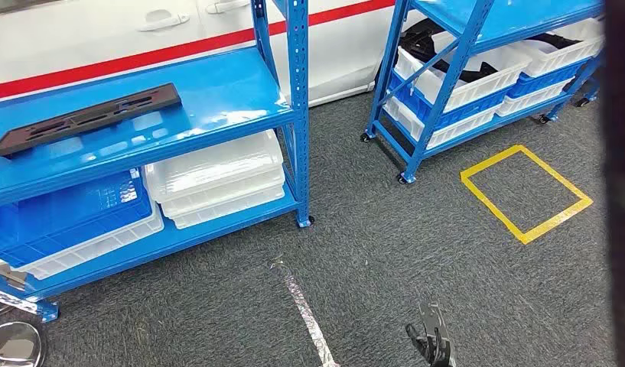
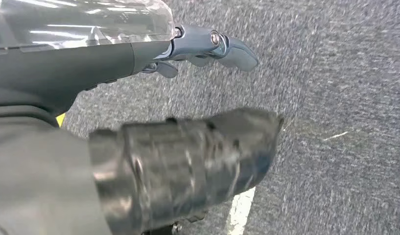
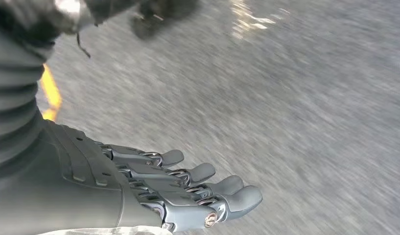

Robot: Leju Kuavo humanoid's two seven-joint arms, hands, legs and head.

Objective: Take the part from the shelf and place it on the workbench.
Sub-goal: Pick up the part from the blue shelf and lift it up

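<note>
I see white bins (image 1: 217, 180) stacked under the part (image 1: 87, 118), lying lengthwise along the shelf (image 1: 217, 99); both my left hand (image 2: 207, 49) and right hand (image 3: 188, 186) hang released.

Open grey carpet (image 1: 416, 252) is occupying the lower and centre frame of the head view, offering free passage. A blue shelf unit (image 1: 297, 115) is blocking the left and upper left; its upright post is standing at centre frame. A black part (image 1: 87, 118) is lying flat on its top shelf, with open space above it. White bins (image 1: 217, 180) and a blue bin (image 1: 72, 210) are filling the tier below, leaving little room there. A second blue rack (image 1: 447, 84) on castors is standing at upper right. A carpet corridor is running between the two. A dark vertical band (image 1: 621, 183) is covering the right edge. The right hand (image 1: 431, 342) is hanging at the bottom edge over open floor.
</note>
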